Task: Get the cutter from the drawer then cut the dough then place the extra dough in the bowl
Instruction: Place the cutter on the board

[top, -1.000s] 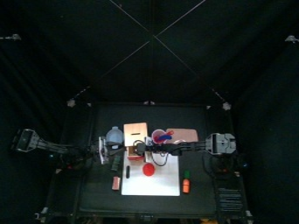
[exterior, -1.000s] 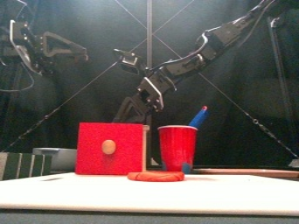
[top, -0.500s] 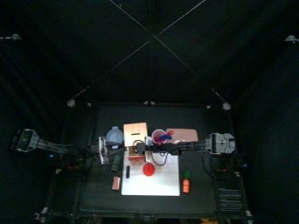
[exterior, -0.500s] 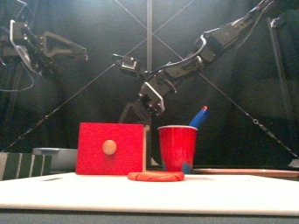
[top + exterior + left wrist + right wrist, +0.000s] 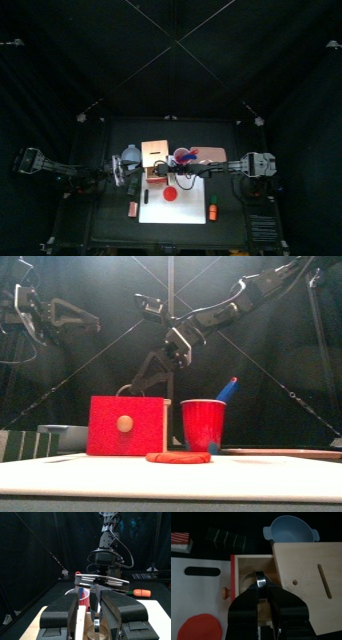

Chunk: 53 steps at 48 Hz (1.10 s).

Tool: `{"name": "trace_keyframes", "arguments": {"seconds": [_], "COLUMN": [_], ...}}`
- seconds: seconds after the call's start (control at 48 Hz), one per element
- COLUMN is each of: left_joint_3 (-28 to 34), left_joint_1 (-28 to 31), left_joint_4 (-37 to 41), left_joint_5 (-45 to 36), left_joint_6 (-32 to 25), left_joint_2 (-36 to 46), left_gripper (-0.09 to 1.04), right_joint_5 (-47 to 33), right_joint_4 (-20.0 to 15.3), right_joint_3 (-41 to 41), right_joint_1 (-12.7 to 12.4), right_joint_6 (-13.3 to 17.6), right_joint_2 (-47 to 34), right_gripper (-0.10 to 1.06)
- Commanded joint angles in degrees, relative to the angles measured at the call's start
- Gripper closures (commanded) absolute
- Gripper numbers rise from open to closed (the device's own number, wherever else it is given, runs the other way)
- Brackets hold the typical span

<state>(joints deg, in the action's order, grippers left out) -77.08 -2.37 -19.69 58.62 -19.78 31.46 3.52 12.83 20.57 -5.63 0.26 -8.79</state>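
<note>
In the right wrist view my right gripper (image 5: 260, 587) is shut on the metal cutter (image 5: 258, 579) by its wire handle, over the open drawer (image 5: 246, 567) of the wooden box (image 5: 308, 567). From the front, only the cutter's handle shows above the box's red drawer front (image 5: 127, 426). The red dough disc (image 5: 178, 457) lies flat on the white board (image 5: 187, 212), in front of the box. The blue-grey bowl (image 5: 131, 155) stands left of the box. My left gripper (image 5: 92, 599) is open at the box's left side, facing the right gripper.
A red cup (image 5: 203, 424) with a blue knife stands right of the box. A dark sushi roll (image 5: 228, 537) and a red and white toy (image 5: 179, 541) lie beside the bowl. A small red toy (image 5: 132, 209) and an orange one (image 5: 211, 211) flank the board.
My right gripper has shut on the cutter's handle inside the drawer and risen a little with it. The left arm has stayed in place.
</note>
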Motion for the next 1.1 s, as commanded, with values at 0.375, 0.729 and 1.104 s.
{"name": "trace_keyframes", "arguments": {"seconds": [0.375,0.729,1.104], "left_joint_3": [0.5,1.0,4.2], "left_joint_1": [2.8,4.7,8.3], "left_joint_4": [0.0,0.0,0.0], "left_joint_5": [0.4,0.4,-5.0], "left_joint_6": [0.0,-0.1,-0.2], "left_joint_2": [-0.1,-0.1,-0.8], "left_gripper": [0.23,0.23,0.23], "right_joint_5": [0.9,5.2,3.1], "right_joint_4": [1.1,-0.5,-2.2], "right_joint_3": [6.4,26.7,34.8], "right_joint_1": [0.5,5.0,6.0], "right_joint_6": [0.4,1.1,1.1], "right_joint_2": [16.3,30.5,28.7], "right_gripper": [0.55,0.55,0.55]}}
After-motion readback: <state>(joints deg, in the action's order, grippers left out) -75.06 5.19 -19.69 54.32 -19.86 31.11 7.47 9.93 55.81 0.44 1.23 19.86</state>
